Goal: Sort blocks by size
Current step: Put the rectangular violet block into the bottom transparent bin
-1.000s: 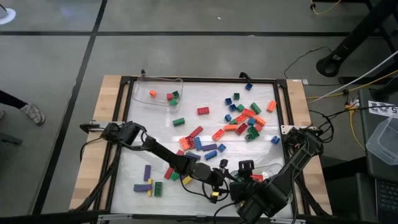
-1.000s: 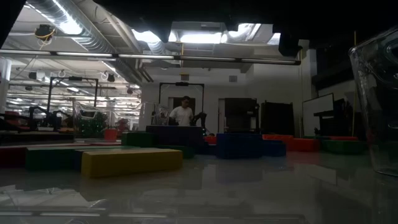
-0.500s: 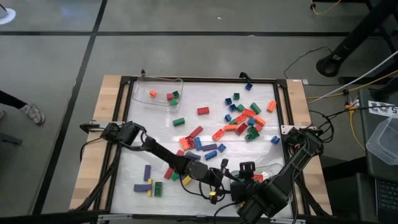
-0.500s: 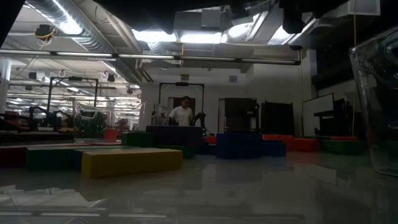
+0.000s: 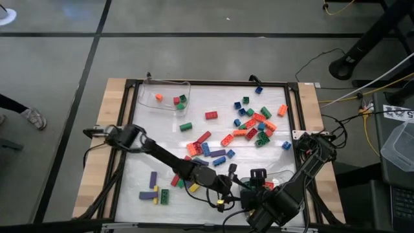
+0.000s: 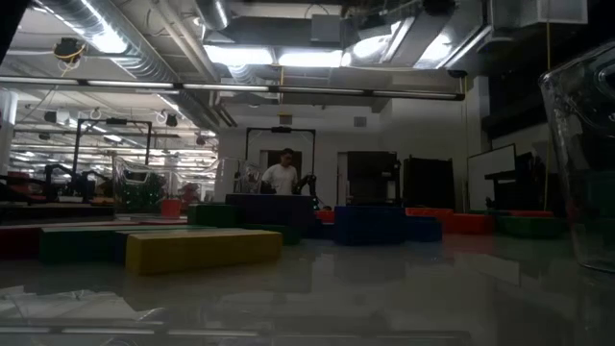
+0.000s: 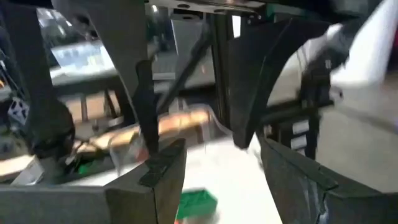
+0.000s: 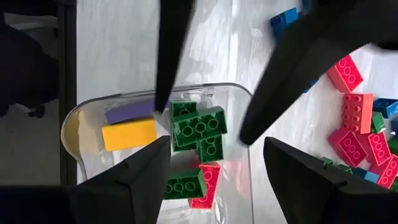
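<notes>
White tabletop (image 5: 162,136) is strewn with the blocks (image 5: 255,123), most clustered at its far right side. The right end effector (image 8: 211,155) is held spread and empty above a clear tray (image 8: 239,186) of longer bricks, apparently the large-size bin. The left end effector (image 7: 214,180) is also seen parted, empty, near the tabletop's front edge.
</notes>
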### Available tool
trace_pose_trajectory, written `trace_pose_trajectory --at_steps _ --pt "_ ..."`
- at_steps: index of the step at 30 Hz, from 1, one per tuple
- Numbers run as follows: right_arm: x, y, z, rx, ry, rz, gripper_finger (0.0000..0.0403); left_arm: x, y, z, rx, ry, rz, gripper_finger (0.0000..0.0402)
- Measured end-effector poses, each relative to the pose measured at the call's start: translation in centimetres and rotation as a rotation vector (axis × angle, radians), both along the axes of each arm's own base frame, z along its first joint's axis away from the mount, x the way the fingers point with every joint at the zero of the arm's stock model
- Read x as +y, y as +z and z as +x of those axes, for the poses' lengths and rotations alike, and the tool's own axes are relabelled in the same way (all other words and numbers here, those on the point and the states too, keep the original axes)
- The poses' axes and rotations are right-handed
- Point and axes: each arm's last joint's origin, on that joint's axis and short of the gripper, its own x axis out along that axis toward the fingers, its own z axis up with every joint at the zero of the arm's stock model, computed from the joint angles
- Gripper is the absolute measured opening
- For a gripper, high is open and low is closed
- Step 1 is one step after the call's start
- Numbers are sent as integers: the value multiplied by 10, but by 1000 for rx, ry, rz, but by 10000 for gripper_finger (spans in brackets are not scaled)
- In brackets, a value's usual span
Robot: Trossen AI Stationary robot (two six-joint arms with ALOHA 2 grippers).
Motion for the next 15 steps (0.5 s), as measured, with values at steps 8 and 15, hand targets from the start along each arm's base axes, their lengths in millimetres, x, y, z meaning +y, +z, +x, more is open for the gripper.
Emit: trace_pose_trajectory --at_steps 8,15 --pt "4 1 5 -65 4 18 254 25 42 -46 465 84 78 196" --pt "1 1 5 -73 83 -51 254 48 37 -75 793 197 165 196"
